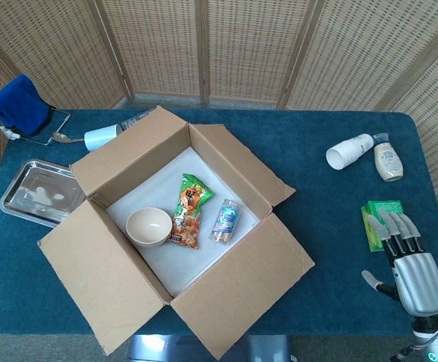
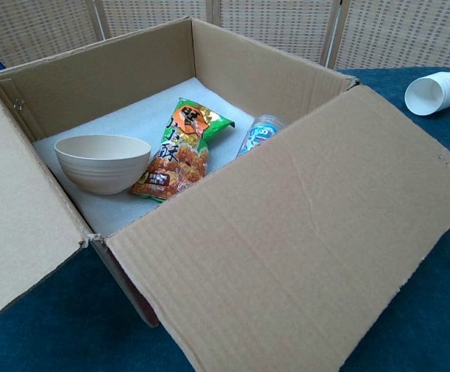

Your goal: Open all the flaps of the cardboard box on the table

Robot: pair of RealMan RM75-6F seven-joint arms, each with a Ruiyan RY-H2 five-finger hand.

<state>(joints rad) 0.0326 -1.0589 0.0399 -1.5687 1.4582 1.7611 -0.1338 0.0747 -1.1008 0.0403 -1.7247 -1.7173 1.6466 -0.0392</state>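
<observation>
Woven rattan screens back a table (image 1: 317, 162) covered in dark blue cloth, w/ the cardboard box (image 1: 175, 230) sitting left of centre, turned at an angle. All four flaps are folded outward: the far-left flap (image 1: 128, 147) and far-right flap (image 1: 241, 162) slope down, while the near-left flap (image 1: 98, 283) and near-right flap (image 1: 245, 286) spread low toward the table's front edge. Inside, on a white liner, lie a beige bowl (image 1: 148, 226), an orange-and-green snack bag (image 1: 189, 211) touching the bowl's right side, and a small clear bottle w/ blue label (image 1: 225, 220) just beside the bag. The chest view shows the same three items from close up, bowl (image 2: 102, 161) upright, bag (image 2: 180, 151) lying flat.

Right hand (image 1: 411, 264) hovers over the table's near-right corner, well apart from the box, fingers extended and spread, holding nothing; its fingertips overlap the edge of a green carton (image 1: 377, 219), contact can't be told. Left hand isn't visible in either view.

Elsewhere: a metal tray (image 1: 22, 177) near the left edge, a blue cloth (image 1: 19, 104) on a wire rack at far left, a pale blue cup (image 1: 102, 137) on its side just behind the box, and at far right a tipped white paper cup stack (image 1: 349, 151) next to a cream lotion bottle (image 1: 388, 161)
</observation>
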